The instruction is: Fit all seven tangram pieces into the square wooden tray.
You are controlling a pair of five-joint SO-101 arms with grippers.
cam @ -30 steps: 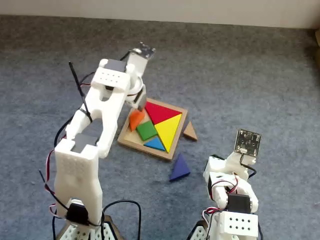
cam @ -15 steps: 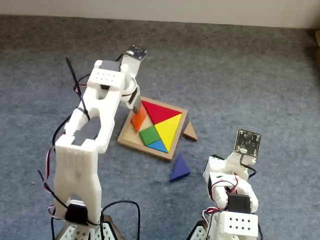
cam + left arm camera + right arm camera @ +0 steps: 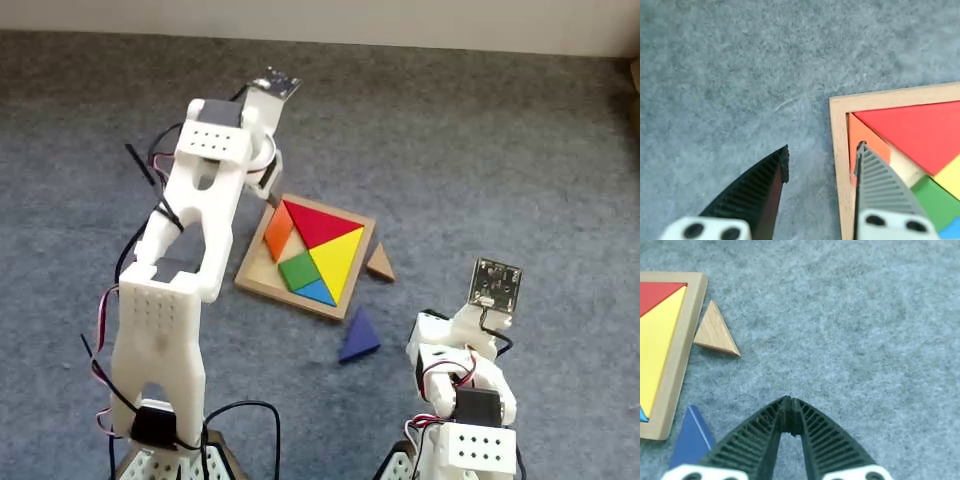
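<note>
Tangram pieces [image 3: 330, 250] were found five in the square wooden tray [image 3: 288, 300] and two outside it on the grey carpeted worktop [image 3: 520, 140]. Inside lay a red triangle [image 3: 320, 222], a yellow triangle [image 3: 340, 258], a green square [image 3: 296, 270], a light blue triangle [image 3: 316, 290] and an orange piece [image 3: 278, 232] against the tray's edge nearest the left arm. The left wrist view showed a bare strip of tray floor beside the orange piece, so its seating could not be confirmed. A dark blue triangle [image 3: 358, 337] lay near the tray's front corner, apart from it. A tan triangle [image 3: 379, 263] lay just beside the right-hand rim. The left gripper [image 3: 823, 146] was spread and empty, straddling the rim with one finger over the orange piece and the other over the carpet. The right gripper [image 3: 788, 400] was pressed together and empty above bare carpet, well apart from both loose triangles. The pieces are judged thin, light and rigid, with smooth painted faces likely to slip. Each loose triangle is best pinched across two opposite edges near its middle, since lying flat on the pile leaves little side wall to grip.
</note>
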